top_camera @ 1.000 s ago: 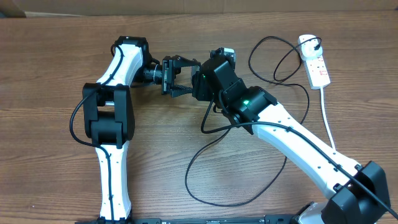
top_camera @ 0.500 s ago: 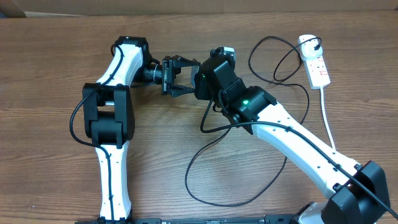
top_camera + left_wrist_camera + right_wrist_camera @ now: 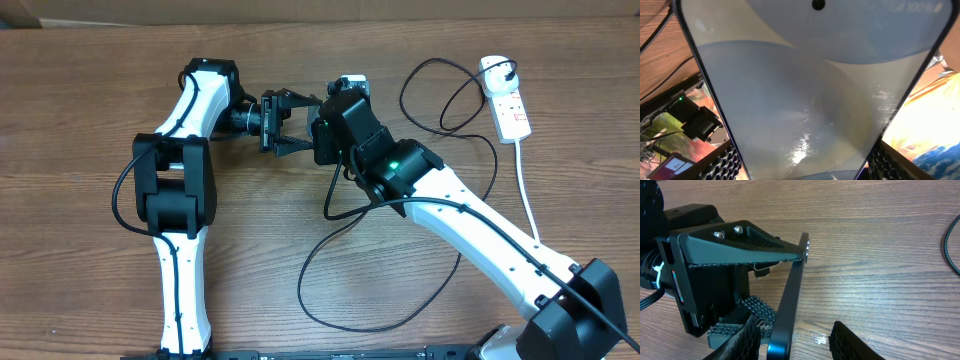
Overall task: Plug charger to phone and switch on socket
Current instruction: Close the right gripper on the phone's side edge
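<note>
My left gripper (image 3: 297, 122) is shut on the phone (image 3: 810, 90), whose grey-blue glass fills the left wrist view between the two pads (image 3: 725, 160). In the right wrist view the phone (image 3: 790, 300) stands edge-on, clamped by the left gripper (image 3: 787, 282). My right gripper (image 3: 797, 342) is open and straddles the phone's edge, with a gap on the right side. In the overhead view the right gripper (image 3: 325, 128) covers the phone. The charger cable (image 3: 380, 300) loops over the table to its black plug (image 3: 497, 70) in the socket (image 3: 512, 110). Its connector tip is hidden.
The socket's thick white cord (image 3: 528, 200) runs down the right side. Cable loops lie under and beside the right arm (image 3: 480, 235). The left arm (image 3: 180, 190) stands at the left. A strip of cable shows at the right edge of the right wrist view (image 3: 952, 245).
My right wrist has shifted slightly left toward the left gripper. The left arm, cable and socket have not moved.
</note>
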`<state>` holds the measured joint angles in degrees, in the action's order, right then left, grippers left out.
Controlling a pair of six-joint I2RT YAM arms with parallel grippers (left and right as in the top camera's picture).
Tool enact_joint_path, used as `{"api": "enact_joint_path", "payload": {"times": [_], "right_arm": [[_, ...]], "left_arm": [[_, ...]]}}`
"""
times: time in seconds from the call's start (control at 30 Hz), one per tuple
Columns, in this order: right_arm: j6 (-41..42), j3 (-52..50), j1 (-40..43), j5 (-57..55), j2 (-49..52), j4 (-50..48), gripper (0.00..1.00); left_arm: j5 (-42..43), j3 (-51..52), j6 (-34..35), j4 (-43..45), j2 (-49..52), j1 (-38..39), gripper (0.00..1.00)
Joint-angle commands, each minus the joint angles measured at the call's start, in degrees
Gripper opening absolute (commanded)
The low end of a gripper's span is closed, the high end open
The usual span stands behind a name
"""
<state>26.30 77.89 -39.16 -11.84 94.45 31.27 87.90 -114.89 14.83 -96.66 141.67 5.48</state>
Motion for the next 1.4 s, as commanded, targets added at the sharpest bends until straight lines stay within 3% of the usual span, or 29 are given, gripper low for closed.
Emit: {"api": "enact_joint_path", "payload": {"times": [0.0,0.77,1.13,1.37], "right_arm": [[-1.31,0.83,-0.33,1.84,0.85,-0.37,0.44],[-3.89,1.01,-0.33,2.16,2.75,-0.98,0.40],[-3.80,0.98,-0.33,4.11,2.75,-0.70,0.28],[-3.85,0.98,-0.33,3.30,2.75,-0.76,0.26]], "left_arm": [[2.64,-0.33,-0.02,-0.22,-0.04,-0.04,0.65],[2.56,-0.33,-0.04,1.60,-0.04,-0.04,0.64],[2.58,-0.33,-0.04,1.57,-0.04,-0.04,0.63],[2.58,-0.33,-0.07,1.57,-0.04,-0.04,0.63]]}}
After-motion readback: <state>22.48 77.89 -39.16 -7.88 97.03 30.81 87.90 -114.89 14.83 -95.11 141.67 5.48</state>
